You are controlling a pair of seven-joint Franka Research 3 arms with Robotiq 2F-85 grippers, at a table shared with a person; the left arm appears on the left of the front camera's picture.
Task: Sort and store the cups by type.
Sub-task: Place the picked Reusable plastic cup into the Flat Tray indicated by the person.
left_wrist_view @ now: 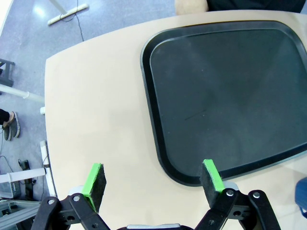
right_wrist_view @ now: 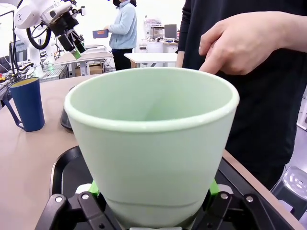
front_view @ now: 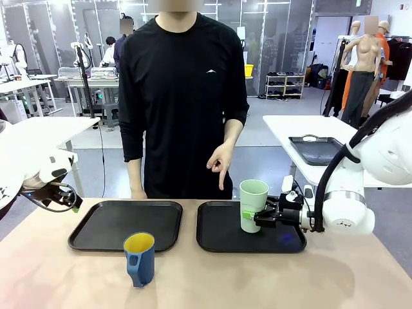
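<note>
A: "Starting big: the right tray [front_view: 219, 243] lies beneath our right gripper [front_view: 252, 217], and the left tray [left_wrist_view: 225, 91] lies just ahead of our left gripper [left_wrist_view: 154, 173], whose fingers are spread and empty."

B: "The mint tumbler [front_view: 253, 201]?"

A: "Pinched low between the right fingers and upright, likely to set down flat where the person's hand [front_view: 221, 164] points. We cannot tell if its base touches."

B: "The blue mug [front_view: 140, 259]?"

A: "On the table [front_view: 257, 283], well apart from both finger pairs. We judge it belongs on the other tray."

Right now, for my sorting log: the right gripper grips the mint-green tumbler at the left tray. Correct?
Not quite: the front view shows the right gripper gripping the mint-green tumbler at the right tray, not the left.
</note>
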